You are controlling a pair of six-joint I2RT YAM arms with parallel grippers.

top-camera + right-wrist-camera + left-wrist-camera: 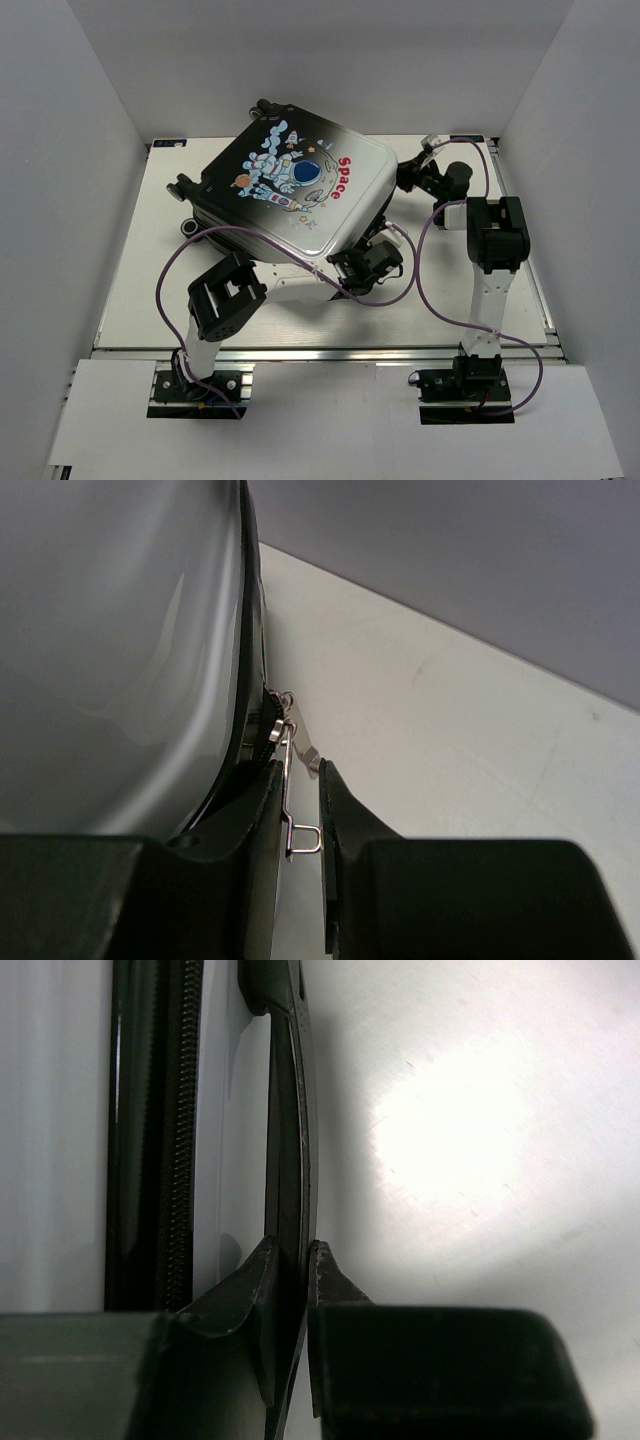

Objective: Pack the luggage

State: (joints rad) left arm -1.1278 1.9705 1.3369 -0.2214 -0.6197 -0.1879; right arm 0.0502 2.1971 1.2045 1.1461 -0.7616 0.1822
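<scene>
The luggage [290, 185] lies flat toward the back of the table [150, 290], with its wheels [181, 188] at the far left. The left gripper [290, 1255] is at its near right edge, fingers on either side of the side handle [292, 1140]. The right gripper [300, 772] is at its right side, with the zipper pull [289, 805] between its fingers.

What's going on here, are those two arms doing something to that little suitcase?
Two robot arms are working on the luggage, which lies closed on the table with its astronaut print facing up. The left gripper is clamped on a thin black handle at the case's near edge. The right gripper appears to pinch a metal zipper pull on its right side.
</scene>
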